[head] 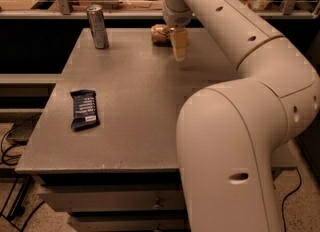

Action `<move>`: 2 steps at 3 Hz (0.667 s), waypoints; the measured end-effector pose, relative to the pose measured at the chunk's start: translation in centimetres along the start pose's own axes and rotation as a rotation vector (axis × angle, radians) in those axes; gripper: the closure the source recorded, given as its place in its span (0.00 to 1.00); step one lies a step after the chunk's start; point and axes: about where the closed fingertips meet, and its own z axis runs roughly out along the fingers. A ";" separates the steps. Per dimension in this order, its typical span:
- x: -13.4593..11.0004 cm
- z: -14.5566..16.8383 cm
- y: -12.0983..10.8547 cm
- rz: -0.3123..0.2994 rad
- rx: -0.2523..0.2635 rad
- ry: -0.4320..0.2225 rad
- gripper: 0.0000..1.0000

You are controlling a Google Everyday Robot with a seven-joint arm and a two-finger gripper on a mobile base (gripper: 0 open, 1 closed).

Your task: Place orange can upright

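The orange can (160, 34) lies on its side at the far middle of the grey table (130, 111), partly hidden behind my gripper. My gripper (179, 51) hangs from the wrist just in front and to the right of the can, its tips pointing down close to the table top. Nothing shows between its tips.
A taller slim silver-grey can (97, 27) stands upright at the table's far left. A dark blue snack bar wrapper (84, 109) lies flat on the near left. My arm's large elbow (235, 146) covers the table's right side. A railing and shelf run behind the table.
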 end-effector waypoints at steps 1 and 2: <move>-0.2 0.0 -0.5 -0.012 0.007 -0.006 0.00; -0.4 0.5 -0.8 -0.020 0.006 -0.022 0.00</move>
